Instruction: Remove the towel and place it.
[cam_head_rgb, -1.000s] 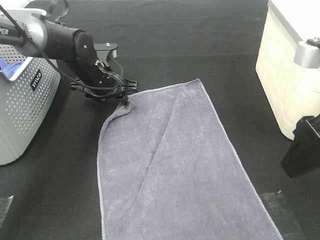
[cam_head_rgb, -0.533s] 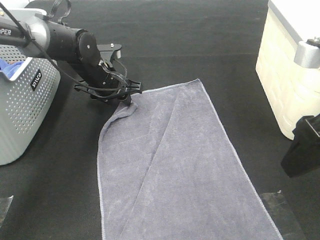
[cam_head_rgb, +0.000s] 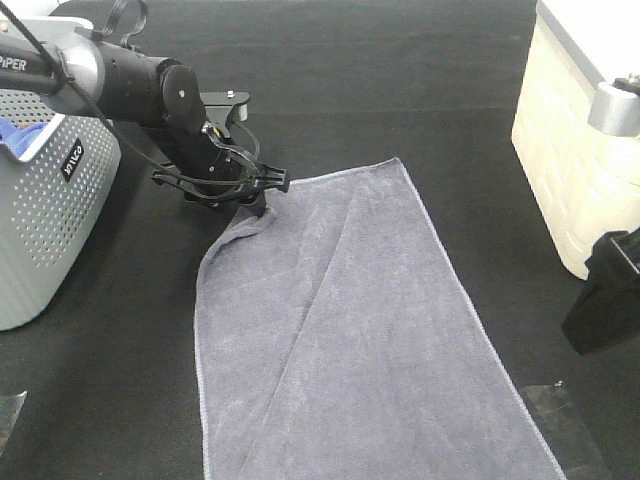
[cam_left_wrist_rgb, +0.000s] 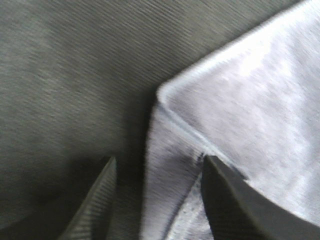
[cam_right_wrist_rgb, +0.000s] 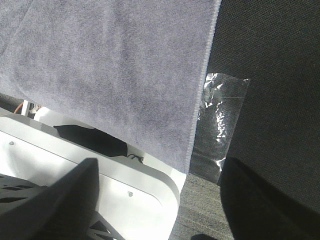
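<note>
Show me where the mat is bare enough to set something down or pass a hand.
The widest bare mat lies beyond the far hem of the towel, up to the cream bin. A narrower strip runs between the towel's right hem and that bin. Another lies between the basket and the towel's left edge. Crowded: the left gripper at the towel's far-left corner.

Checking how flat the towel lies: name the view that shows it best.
Exterior high: nearly the whole towel, spread out with a diagonal crease. Left wrist shows only one blurred corner of it; right wrist only its near end.
</note>
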